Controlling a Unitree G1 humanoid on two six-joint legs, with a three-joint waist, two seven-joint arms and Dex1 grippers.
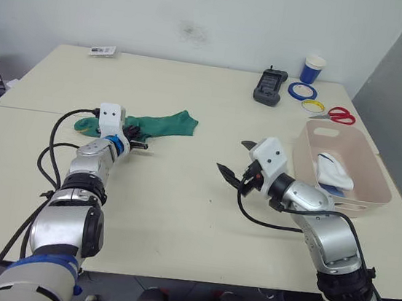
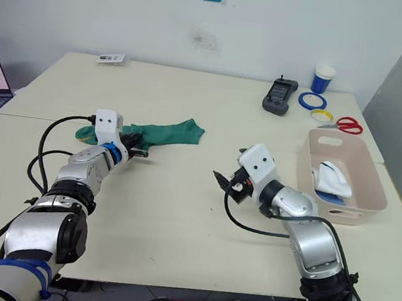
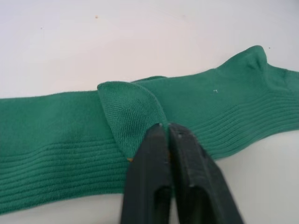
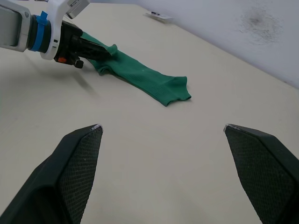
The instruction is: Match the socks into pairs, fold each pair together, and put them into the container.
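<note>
Left wrist view gives you the clearest read: your left gripper (image 3: 167, 127) has its two black fingers pinched together on a raised fold of the dark green fabric socks (image 3: 224, 112), which lie flat and stretched out on the cream table (image 1: 180, 199). In the left eye view, that arm reaches forward from the near left edge, forearm low over the table, with its black cable looping beside it. Your right gripper (image 1: 235, 159) is held above the middle of the table, well apart from the green socks, turned toward them with its fingers spread wide and nothing between them.

The pale pink rectangular plastic bin (image 1: 369, 187) sits near the right edge, just beside your right forearm. A folded white sock pair (image 1: 334, 170) lies inside it on top of something light blue (image 1: 333, 189).

Along the far edge toward the right corner you have a black handheld device (image 1: 270, 86), a blue-and-white paper cup (image 1: 314, 68), a blue tape ring (image 1: 301, 91), a yellow ring (image 1: 313, 105) and red-handled scissors (image 1: 335, 115). A small card (image 1: 102, 51) lies near the far left corner.
</note>
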